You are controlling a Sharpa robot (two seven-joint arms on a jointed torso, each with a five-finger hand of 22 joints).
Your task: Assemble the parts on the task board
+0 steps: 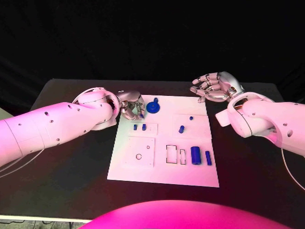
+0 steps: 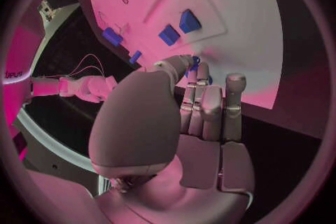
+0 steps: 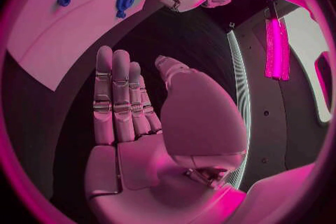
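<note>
A: What sits on the tabletop (image 1: pixel 70 167)?

B: A white board (image 1: pixel 166 169) lies flat in the middle of it, long side running away from the robot. It carries raised white panels with cut-out slots and holes on its near half.

A: And the parts?

B: All blue. The largest is a round disc part (image 1: pixel 155 106) at the board's far left corner. Next come two cylinders (image 1: pixel 195 156) lying side by side near the right edge, close to the rectangular slots. Smaller still are two short pegs (image 1: pixel 138 127) standing on the left panel and a peg (image 1: pixel 181 129) on the right panel, with a tiny one (image 1: pixel 191 117) just beyond it.

A: How is the left robot hand (image 1: pixel 130 108) posed?

B: It is over the board's far left corner, just beside the disc part, fingers curled in. The left wrist view shows a small blue piece (image 2: pixel 195 60) pinched between thumb and fingertips.

A: And the right robot hand (image 1: pixel 213 87)?

B: Raised beyond the board's far right corner, off the board, palm bare, fingers straight and loosely spread, holding nothing.
</note>
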